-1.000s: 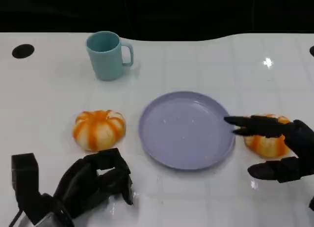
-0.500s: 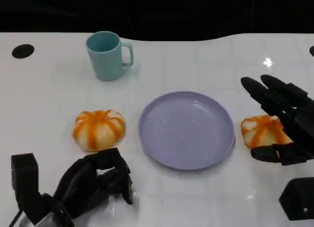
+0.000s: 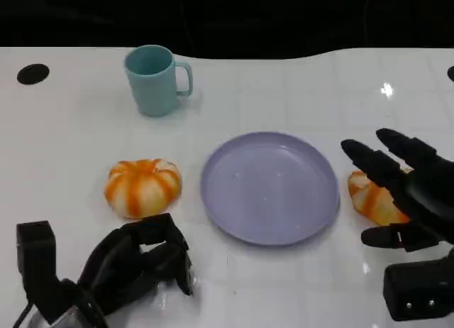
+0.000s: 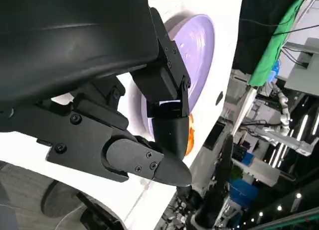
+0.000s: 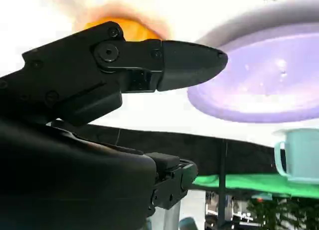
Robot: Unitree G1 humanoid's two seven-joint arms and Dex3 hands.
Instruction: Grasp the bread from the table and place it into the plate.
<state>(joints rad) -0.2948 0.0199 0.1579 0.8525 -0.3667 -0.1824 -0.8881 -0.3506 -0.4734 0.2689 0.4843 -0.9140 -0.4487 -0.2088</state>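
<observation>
Reaching over the bread (image 3: 374, 195) near the right edge of the table (image 3: 284, 94), the right hand (image 3: 404, 197) holds its fingers spread wide, with the upper fingers above the roll and the thumb at the roll's near side; nothing is gripped yet. Compared with half a second ago, the hand has lowered and drawn in, so its fingers now cover more of the roll, while the roll itself has stayed in place just beside the right rim of the purple plate (image 3: 269, 188). This indicates the approach is ending and positioning the hand around the roll is the step in hand. The next move calls for the fingers to close evenly on the soft roll; an uneven closure could push it against the plate rim. The left hand (image 3: 135, 260) rests at the near left edge with its fingers curled in, holding nothing, unchanged. A second bread roll (image 3: 142, 187) lies left of the plate, and a teal mug (image 3: 153, 80) stands toward the far edge.
</observation>
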